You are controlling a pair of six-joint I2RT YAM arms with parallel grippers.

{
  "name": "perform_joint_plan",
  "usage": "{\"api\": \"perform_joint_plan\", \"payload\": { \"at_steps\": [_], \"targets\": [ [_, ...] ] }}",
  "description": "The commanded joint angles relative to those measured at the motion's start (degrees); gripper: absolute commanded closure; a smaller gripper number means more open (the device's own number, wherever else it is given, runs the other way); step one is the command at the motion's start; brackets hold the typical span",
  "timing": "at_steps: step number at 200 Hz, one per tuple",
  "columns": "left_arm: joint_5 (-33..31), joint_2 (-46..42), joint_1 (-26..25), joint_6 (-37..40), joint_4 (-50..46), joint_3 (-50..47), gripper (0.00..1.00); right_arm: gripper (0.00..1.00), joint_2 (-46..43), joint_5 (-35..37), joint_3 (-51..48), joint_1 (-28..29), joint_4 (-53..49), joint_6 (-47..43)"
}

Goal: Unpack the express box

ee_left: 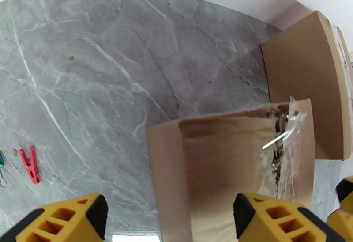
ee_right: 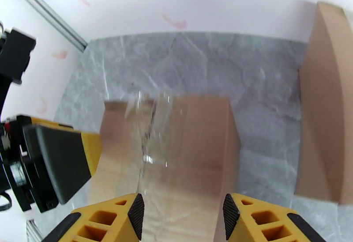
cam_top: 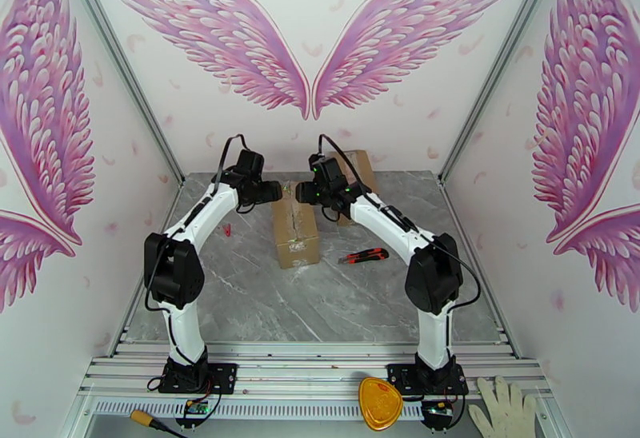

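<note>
Marble table (cam_top: 320, 304) fills the lower middle of your top view. The express box (cam_top: 295, 233) stands at its centre, its top tape torn. A second carton (cam_top: 362, 166) sits just above and to the right. Your left gripper (ee_left: 170, 221) and right gripper (ee_right: 183, 216) hang over the box's upper end, both with jaws spread and pinching nothing. A red cutter (cam_top: 364, 256) lies right of the box and a small red clip (cam_top: 227, 230) left of it.

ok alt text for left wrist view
A brown box with a torn taped seam sits below the open left gripper. A second box stands behind at right; a red clip lies on the grey table at left.
</note>
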Motion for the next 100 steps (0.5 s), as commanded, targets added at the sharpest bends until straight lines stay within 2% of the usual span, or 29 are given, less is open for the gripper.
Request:
{"api": "perform_joint_plan", "payload": {
  "at_steps": [1,49,100],
  "targets": [
    [2.57,-1.33,0.93,0.66,1.36,-0.37,0.20,0.48,5.61,3.51,7.68,0.87,-4.93,-2.72],
    [7.41,0.18,3.13,1.70,2.61,0.24,0.21,0.50,16.19,5.45,24.76,1.98,-10.47,-5.24],
    [8.81,1.88,4.57,2.10,1.93,2.08,0.23,0.50,18.61,13.53,28.18,5.94,-11.09,-7.19]
  ]
}}
